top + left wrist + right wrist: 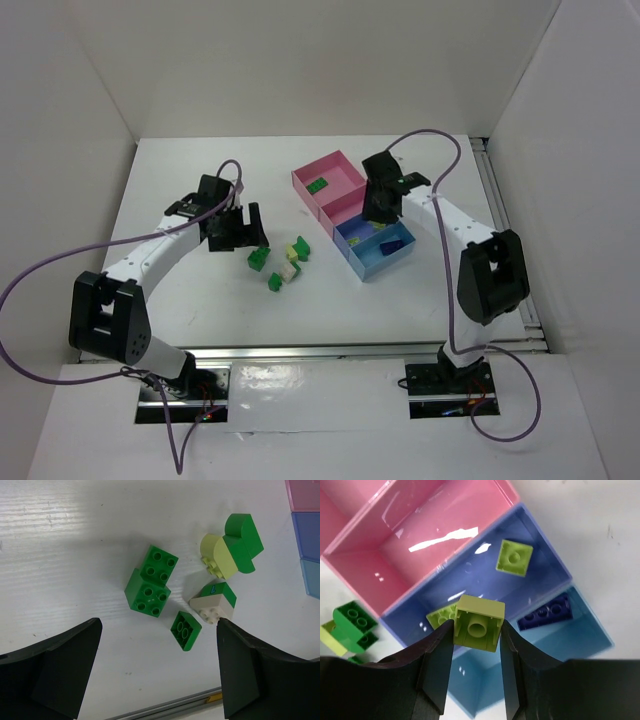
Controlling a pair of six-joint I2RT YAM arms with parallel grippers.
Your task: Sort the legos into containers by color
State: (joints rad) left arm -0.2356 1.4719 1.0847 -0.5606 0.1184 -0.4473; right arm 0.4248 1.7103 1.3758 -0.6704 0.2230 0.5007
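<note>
lime brick (439, 616) half hidden behind held brick (479, 622), containers (306, 534) cropped at edge

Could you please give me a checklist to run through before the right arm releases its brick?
1. Grip: right gripper shut on the yellow-green brick, held squarely: ok.
2. Colour match: the blue container already holds two matching bricks: ok.
3. Yellow-green brick fully over the blue container, not over the light-blue container holding the dark blue brick: cannot tell.
4. Left gripper open over the loose bricks, apart from the containers: ok.
</note>
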